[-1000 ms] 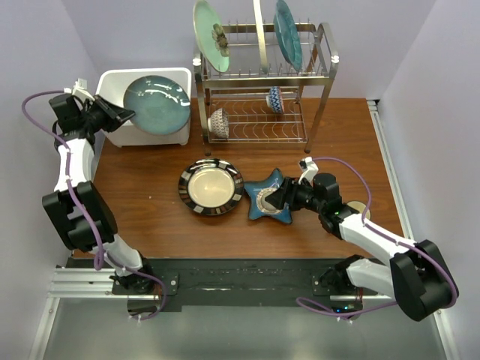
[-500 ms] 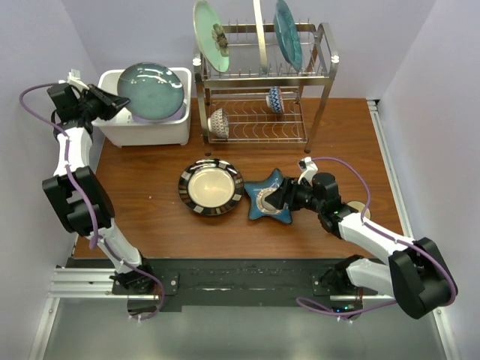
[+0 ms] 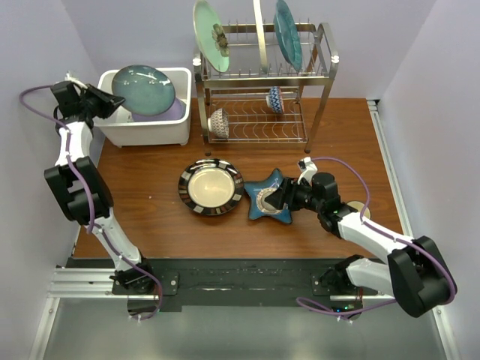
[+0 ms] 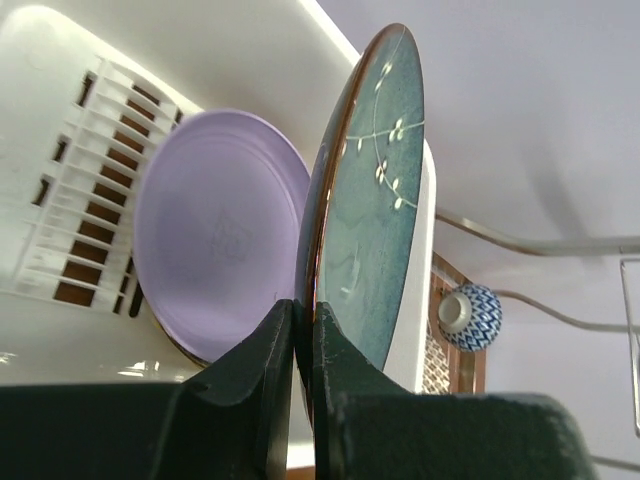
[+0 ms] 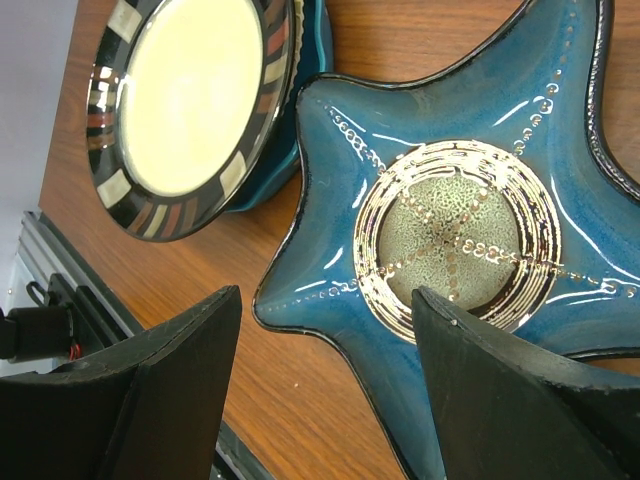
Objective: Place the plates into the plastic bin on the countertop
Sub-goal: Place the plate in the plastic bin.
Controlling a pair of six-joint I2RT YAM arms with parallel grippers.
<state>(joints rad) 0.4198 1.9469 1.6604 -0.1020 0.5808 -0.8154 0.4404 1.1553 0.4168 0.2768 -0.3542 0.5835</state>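
Jaws of the left tool [image 4: 303,330] pinch the teal plate [image 4: 375,220] by its rim, on edge; just beyond lies the lavender plate [image 4: 215,235] in the plastic bin [image 4: 200,50]. Tip it flat and low before releasing. Over the star-shaped plate [image 5: 460,230] the right tool [image 5: 320,310] gapes wide.

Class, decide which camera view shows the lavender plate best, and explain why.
The left wrist view: the lavender plate sits almost fully visible inside the plastic bin. In the top external view only a sliver peeks out beneath the teal plate. The right wrist view does not show it.
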